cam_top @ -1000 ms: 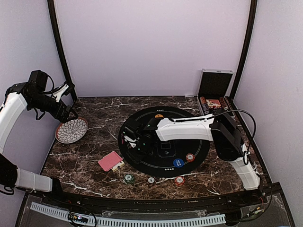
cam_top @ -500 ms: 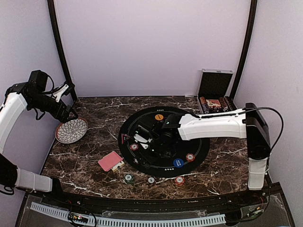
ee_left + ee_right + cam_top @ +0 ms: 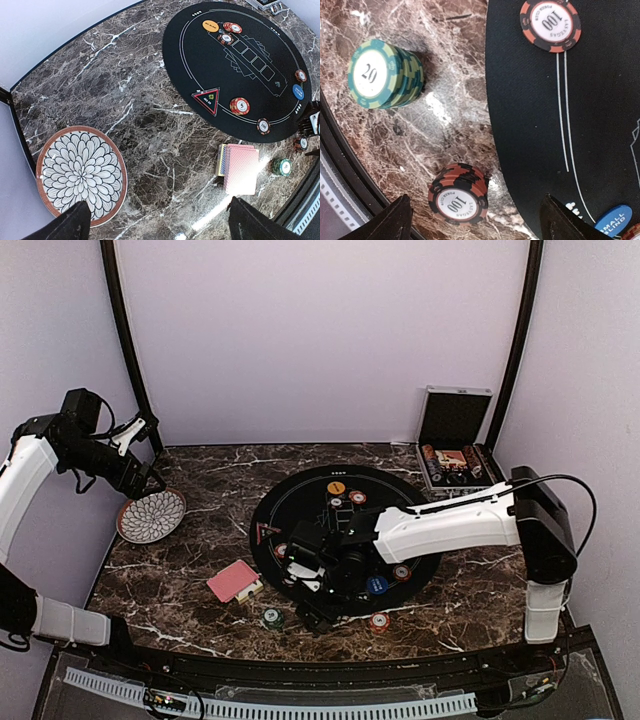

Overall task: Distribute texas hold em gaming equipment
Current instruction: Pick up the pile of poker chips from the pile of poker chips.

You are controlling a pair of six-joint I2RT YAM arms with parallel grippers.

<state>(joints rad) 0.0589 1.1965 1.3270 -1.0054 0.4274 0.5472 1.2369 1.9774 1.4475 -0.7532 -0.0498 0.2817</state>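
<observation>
Red-backed cards [image 3: 233,580] [image 3: 241,167] lie stacked on the marble, left of the round black mat [image 3: 345,485]. Chips sit on the mat: orange [image 3: 336,487], red [image 3: 357,497], a red "5" [image 3: 240,105] and a "100" [image 3: 550,25]. Off its near edge stand a green "20" stack [image 3: 385,74] [image 3: 271,617] and an orange-black "100" stack [image 3: 458,198]. My right gripper [image 3: 312,612] [image 3: 475,225] hangs open over that "100" stack, nothing between its fingers. My left gripper [image 3: 148,478] [image 3: 162,227] is open and empty, high over the table's left side.
A patterned plate [image 3: 151,515] [image 3: 80,175] lies at the left edge. A silver case [image 3: 452,440] stands open at the back right with chips and cards inside. A triangular marker [image 3: 207,99] and a blue chip [image 3: 298,91] rest on the mat. A black rail runs along the near edge.
My right gripper opened wider and swung from the mat's left part to its near edge, leaving a red chip on the mat. The left arm has not moved.
</observation>
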